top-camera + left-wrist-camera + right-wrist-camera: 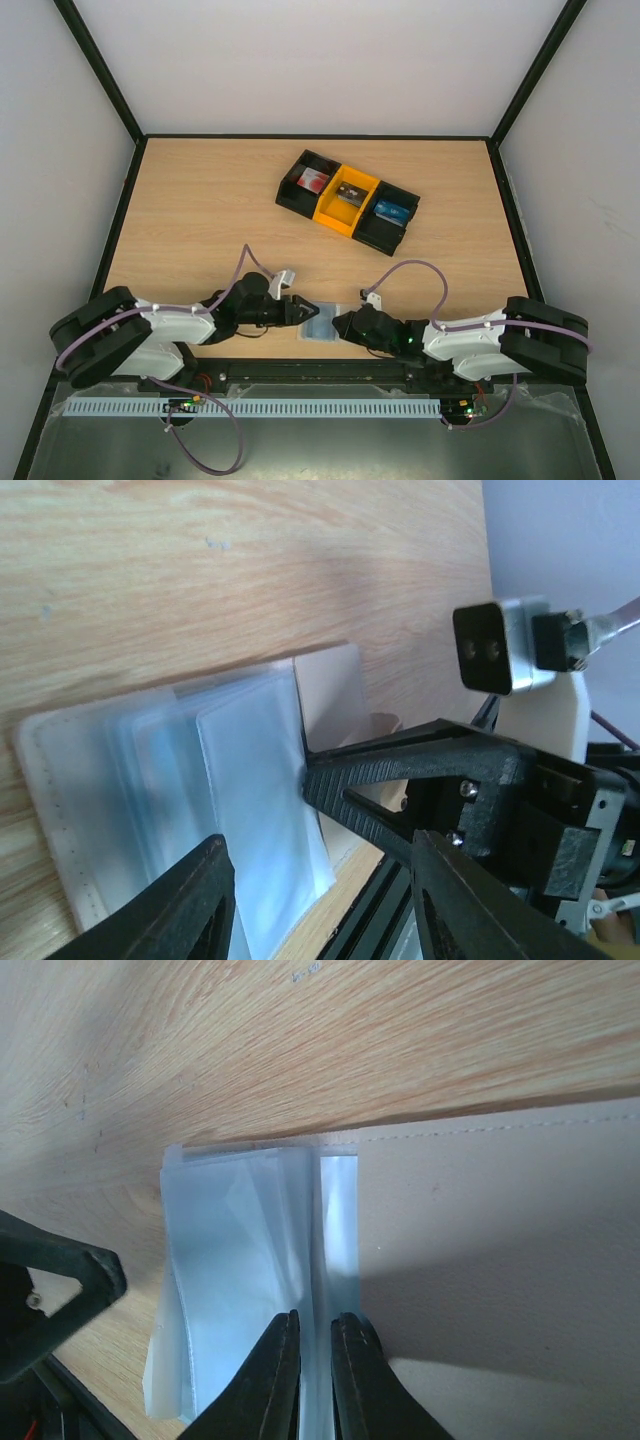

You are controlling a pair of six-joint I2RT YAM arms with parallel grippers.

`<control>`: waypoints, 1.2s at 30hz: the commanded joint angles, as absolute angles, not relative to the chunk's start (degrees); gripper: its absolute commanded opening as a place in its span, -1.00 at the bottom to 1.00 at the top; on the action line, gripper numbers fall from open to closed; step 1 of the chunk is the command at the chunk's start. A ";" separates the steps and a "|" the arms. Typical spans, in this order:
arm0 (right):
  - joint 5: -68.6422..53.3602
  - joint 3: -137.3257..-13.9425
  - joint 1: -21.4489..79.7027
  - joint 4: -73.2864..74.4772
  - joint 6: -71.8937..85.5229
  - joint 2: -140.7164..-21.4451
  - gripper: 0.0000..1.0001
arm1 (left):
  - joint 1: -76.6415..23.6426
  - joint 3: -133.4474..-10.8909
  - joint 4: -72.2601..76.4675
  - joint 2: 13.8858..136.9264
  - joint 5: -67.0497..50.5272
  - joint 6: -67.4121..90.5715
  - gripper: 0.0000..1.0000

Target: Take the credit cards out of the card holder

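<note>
Card holder lying open between the two sets of jaws

The card holder point(322, 328) is lying flat on the wood, spread open: a pale cream cover with a stitched edge, and a fan of translucent grey-blue pockets lifting off it. The free ends of those pockets are lying clear of the open jaws of the left gripper point(320, 845). One thin leaf is sitting loosely between the nearly closed jaws of the right gripper point(315, 1360), with the cream cover spreading away to one side of them. What looks like a red credit card point(315, 181) is lying well apart from both sets of jaws, far beyond them. Whether more are sitting inside the cloudy pockets is impossible to tell.
</note>
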State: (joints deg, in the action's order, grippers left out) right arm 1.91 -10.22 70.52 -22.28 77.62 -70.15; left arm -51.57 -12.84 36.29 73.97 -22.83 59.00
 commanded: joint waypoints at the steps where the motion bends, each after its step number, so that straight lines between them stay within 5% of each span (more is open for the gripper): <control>1: 3.62 -8.67 70.85 -22.42 78.40 -70.52 -0.77 | -52.98 -14.16 42.47 78.34 -26.05 60.37 0.02; 25: 4.87 -7.88 70.84 -23.02 77.42 -69.08 -0.77 | -53.83 -17.44 45.32 87.05 -27.04 59.38 0.04; 36: 5.93 -7.55 70.86 -21.67 77.18 -67.55 -0.77 | -53.79 -19.25 33.30 85.60 -20.52 54.25 0.09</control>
State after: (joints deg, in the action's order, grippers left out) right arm 3.25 -8.34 70.52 -23.57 77.52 -68.25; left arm -53.47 -18.90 37.91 85.91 -23.31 56.69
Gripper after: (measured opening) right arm 0.115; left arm 0.544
